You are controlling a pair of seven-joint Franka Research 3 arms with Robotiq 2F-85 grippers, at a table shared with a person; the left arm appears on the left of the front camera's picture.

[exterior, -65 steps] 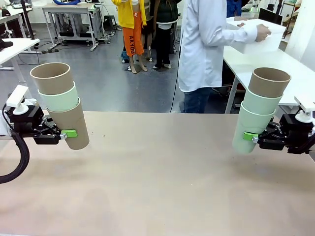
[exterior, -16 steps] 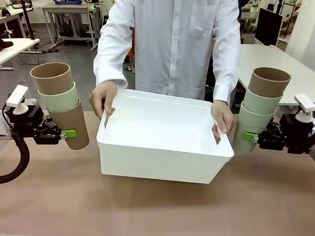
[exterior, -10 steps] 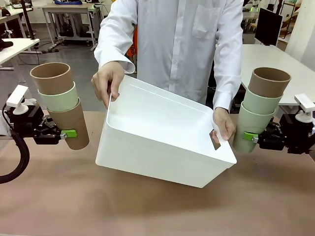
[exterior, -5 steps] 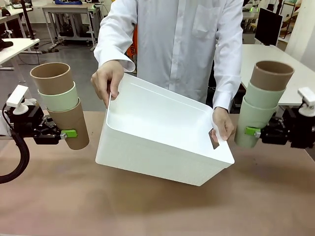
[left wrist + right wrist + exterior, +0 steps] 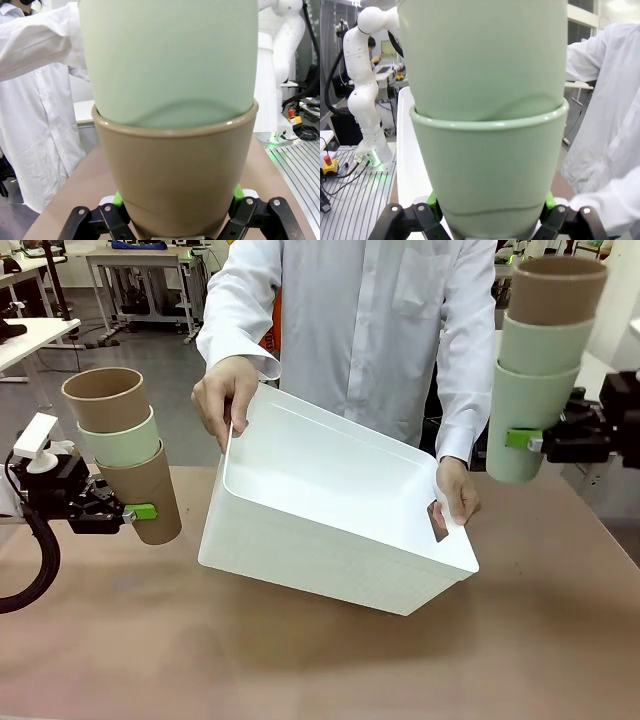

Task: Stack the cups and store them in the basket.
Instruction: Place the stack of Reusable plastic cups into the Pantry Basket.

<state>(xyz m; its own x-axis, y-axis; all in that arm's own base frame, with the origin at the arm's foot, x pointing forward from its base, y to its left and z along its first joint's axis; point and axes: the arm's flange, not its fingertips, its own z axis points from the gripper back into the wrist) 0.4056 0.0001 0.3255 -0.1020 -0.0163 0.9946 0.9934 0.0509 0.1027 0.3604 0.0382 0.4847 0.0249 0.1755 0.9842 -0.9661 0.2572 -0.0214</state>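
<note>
Now; right gripper [image 5: 517, 440] raised, clamping 3 cups [image 5: 540, 350]; left gripper [image 5: 147, 511] unmoved, clamping 3 cups [image 5: 115, 435]; basket [image 5: 320, 540] tilted

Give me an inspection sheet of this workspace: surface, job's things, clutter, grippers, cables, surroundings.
Surface: brown table.
Job's things: white basket, empty, tilted, held at both ends by person's hands; left stack of cups, three; right stack of cups, three, higher up.
Clutter: nothing seen.
Grippers: left gripper shut on left stack of cups; right gripper shut on right stack of cups.
Cables: black cable loops under left arm.
Surroundings: workbenches behind.
</note>
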